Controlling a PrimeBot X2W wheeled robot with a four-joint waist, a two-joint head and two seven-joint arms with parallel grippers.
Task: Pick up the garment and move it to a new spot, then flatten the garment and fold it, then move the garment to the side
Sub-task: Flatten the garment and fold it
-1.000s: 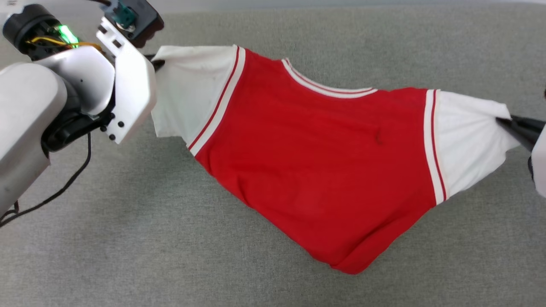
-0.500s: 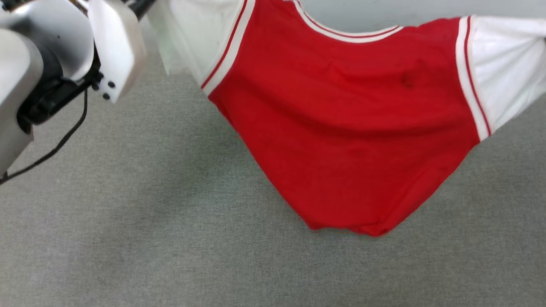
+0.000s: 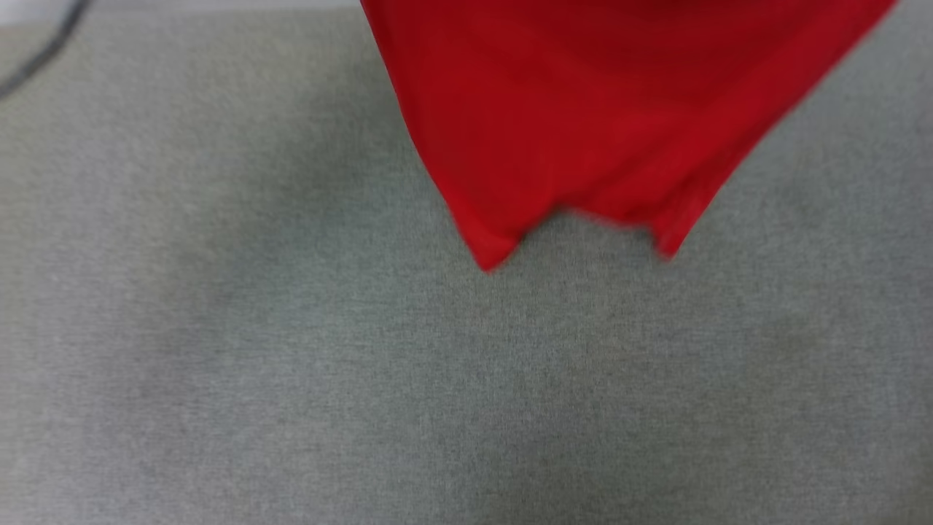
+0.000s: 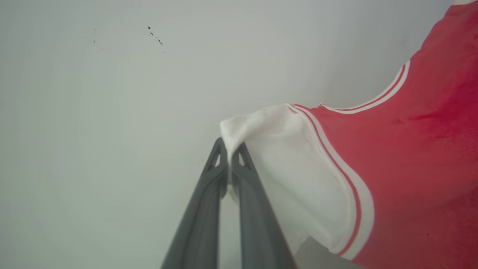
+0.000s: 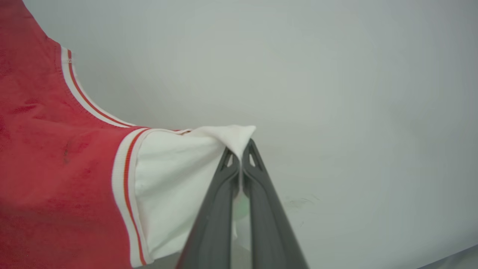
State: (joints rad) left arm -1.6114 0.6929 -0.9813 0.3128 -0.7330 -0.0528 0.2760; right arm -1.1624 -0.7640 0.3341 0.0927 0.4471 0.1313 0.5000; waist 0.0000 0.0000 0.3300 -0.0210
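Observation:
The garment (image 3: 583,124) is a red T-shirt with white sleeves, hanging in the air between both arms. In the head view its blurred red lower body and hem dangle above the grey surface (image 3: 364,379). My left gripper (image 4: 228,149) is shut on the tip of one white sleeve (image 4: 291,179). My right gripper (image 5: 241,147) is shut on the tip of the other white sleeve (image 5: 175,179). Striped trim runs along the sleeve seams and the collar (image 5: 86,101). The red body (image 4: 422,168) sags between the two grips.
A grey fabric-covered surface spreads below the shirt in the head view. A dark cable (image 3: 40,55) crosses its top left corner. Behind the sleeves in both wrist views stands a plain pale wall (image 4: 112,112).
The shirt has risen: its sleeves, collar and both arms have left the head view through the top. The hem, which trailed low before, now hangs higher, and the picture is blurred.

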